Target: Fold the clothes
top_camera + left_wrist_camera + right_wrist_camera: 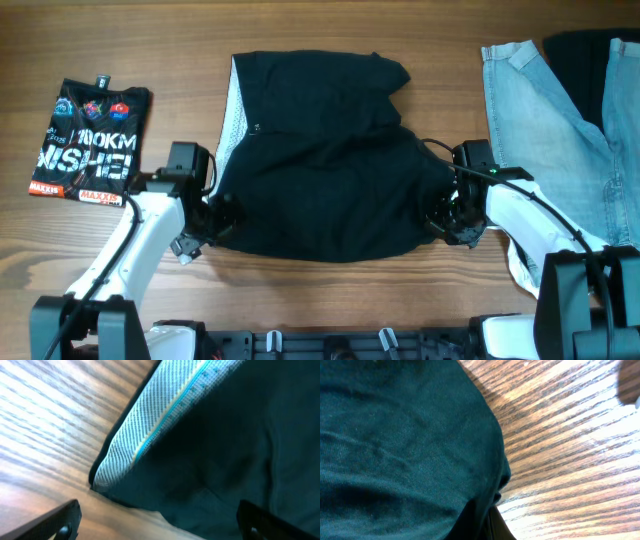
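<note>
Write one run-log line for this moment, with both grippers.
left gripper: open, at black shorts corner | right gripper: at shorts' right edge, closed on the fabric | shorts: spread out, mesh lining showing

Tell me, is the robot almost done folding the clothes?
Not yet. The printed black shirt lies folded. The left end effector and right end effector sit at the lower corners of the black shorts. The denim and dark garment wait their turn.

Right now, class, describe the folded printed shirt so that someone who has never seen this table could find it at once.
Start at the wooden table and look to its left end, past the black shorts spread in the middle. A small folded black shirt lies there. Unlike the plain shorts and the pale denim on the right, it bears white lettering and coloured badges.
</note>
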